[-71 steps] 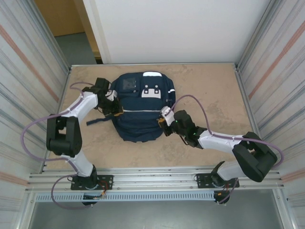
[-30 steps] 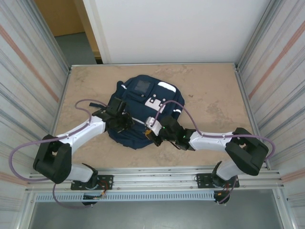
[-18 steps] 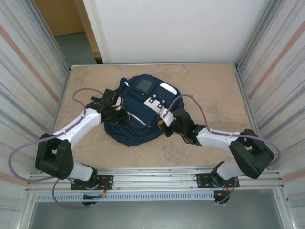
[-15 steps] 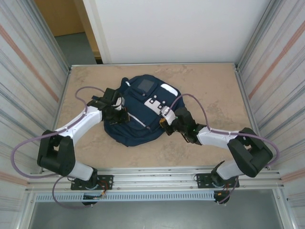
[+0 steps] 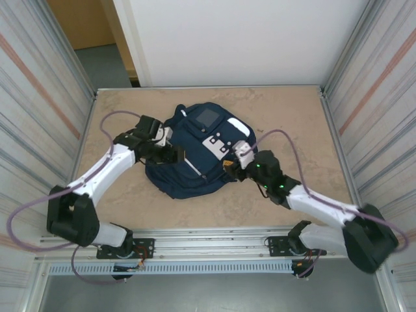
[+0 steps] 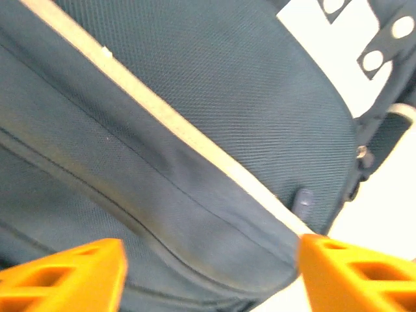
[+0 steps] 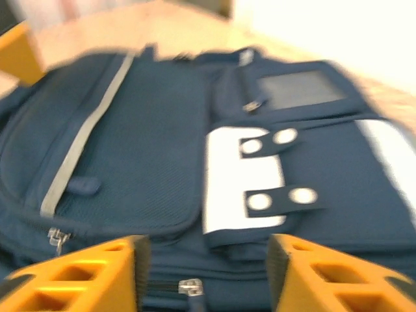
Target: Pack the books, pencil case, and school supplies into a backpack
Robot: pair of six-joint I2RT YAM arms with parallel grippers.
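Note:
The navy-blue backpack (image 5: 194, 181) lies flat in the middle of the table, its white patches (image 5: 220, 142) facing up. My left gripper (image 5: 173, 155) is at its left side, open; in the left wrist view the orange fingers (image 6: 65, 276) stand wide apart over the backpack (image 6: 247, 97) and its light stripe (image 6: 175, 127). My right gripper (image 5: 235, 166) is at the backpack's right edge, also open, with nothing between its fingers (image 7: 331, 276); a zipper pull (image 7: 190, 286) lies just past them. The books, pencil case and school supplies are hidden.
Bare beige tabletop (image 5: 292, 123) lies to the backpack's right and behind it. Ribbed metal walls (image 5: 45, 110) close in both sides. A metal rail (image 5: 208, 237) runs along the near edge. Purple cables (image 5: 286, 140) loop off both arms.
Both grippers have gone from shut to open and let go of the backpack. The backpack is in about the same spot, and both grippers are still at its sides.

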